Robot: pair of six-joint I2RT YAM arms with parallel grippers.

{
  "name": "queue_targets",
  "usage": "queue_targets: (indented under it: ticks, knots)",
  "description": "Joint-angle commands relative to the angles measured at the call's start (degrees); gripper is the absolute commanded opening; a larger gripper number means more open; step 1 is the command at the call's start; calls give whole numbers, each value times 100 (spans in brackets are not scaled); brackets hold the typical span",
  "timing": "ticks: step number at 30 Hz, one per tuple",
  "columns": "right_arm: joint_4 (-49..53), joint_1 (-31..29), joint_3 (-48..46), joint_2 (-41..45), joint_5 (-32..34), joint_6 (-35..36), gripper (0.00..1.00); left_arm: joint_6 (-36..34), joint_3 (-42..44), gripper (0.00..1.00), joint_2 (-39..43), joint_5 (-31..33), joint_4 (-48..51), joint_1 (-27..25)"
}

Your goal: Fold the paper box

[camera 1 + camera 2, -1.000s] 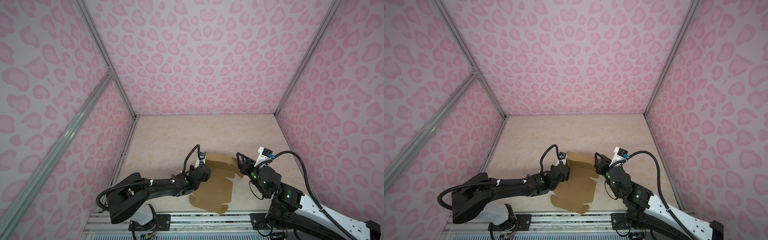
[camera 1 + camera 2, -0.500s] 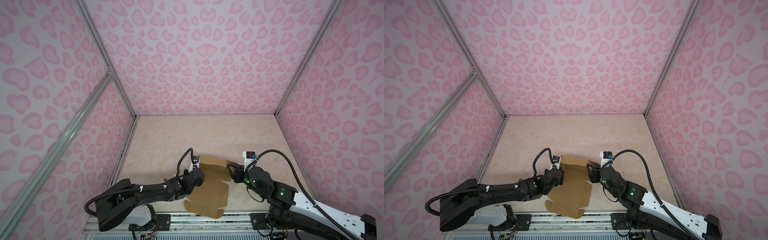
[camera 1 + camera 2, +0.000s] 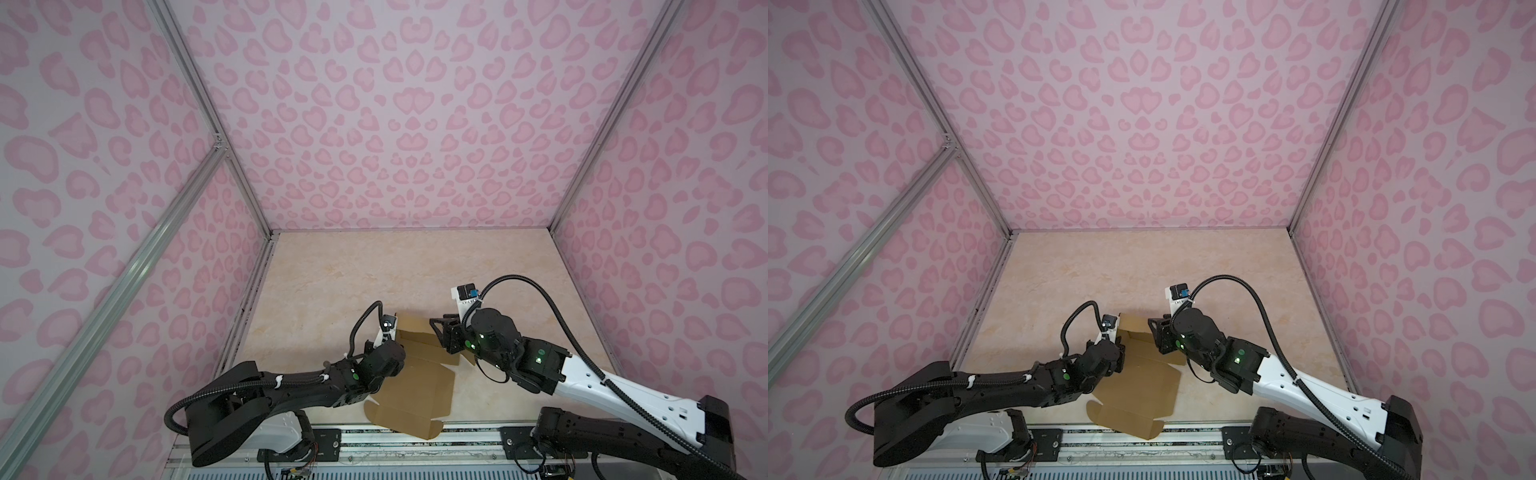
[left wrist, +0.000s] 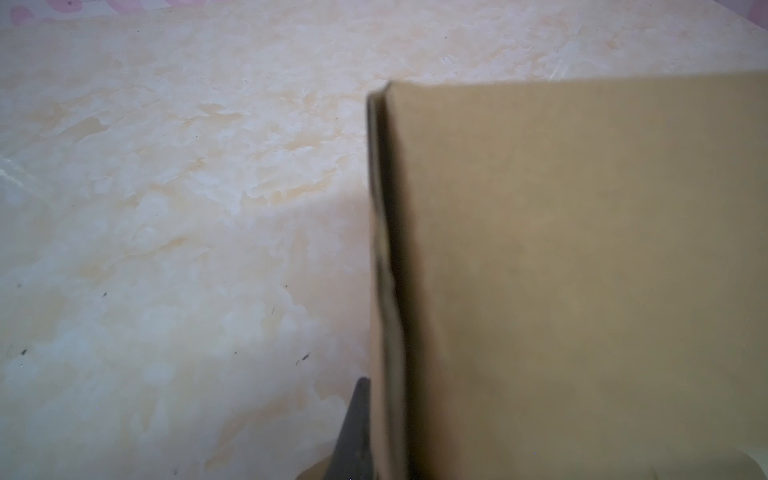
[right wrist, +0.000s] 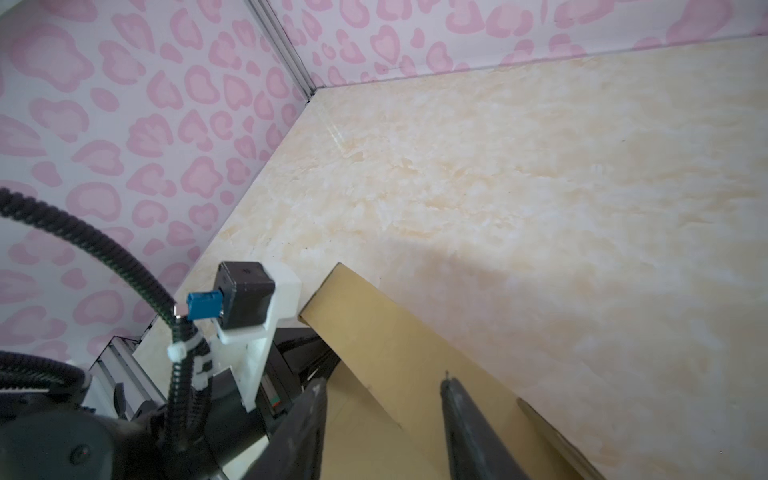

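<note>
At the left edge of the paper box [image 4: 582, 270], left tool.

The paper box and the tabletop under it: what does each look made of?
The paper box: plain brown kraft cardboard, matte and unprinted; its cut edge in the left wrist view shows some thickness, possibly thin corrugated board. The tabletop: a cream, marble-patterned surface with a slight sheen, likely laminate or a printed sheet rather than real stone, though the look leaves that open.
</note>
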State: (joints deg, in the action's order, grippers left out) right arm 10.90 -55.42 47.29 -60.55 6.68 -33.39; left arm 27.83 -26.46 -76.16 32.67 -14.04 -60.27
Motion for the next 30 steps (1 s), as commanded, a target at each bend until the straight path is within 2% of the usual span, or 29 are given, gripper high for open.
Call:
queue_targets:
  ticks: [1, 7, 12, 27, 30]
  knots:
    - [-419, 101, 224, -453, -639, 135, 47, -85, 95, 4, -69, -172, 148, 7]
    - [-817, 182, 363, -1062, -1077, 45, 46, -164, 97, 4, -82, -339, 97, 7]
    - [-958, 224, 296, -1256, -1089, 54, 46, -182, 122, 4, -150, -379, 69, 8]
    - [-1248, 430, -45, -1404, -1256, -51, 45, -146, 125, 20, -531, -196, -107, 7]
    - [-1274, 435, -70, -1459, -1308, -78, 45, -164, 119, 27, -563, -149, -167, 9]
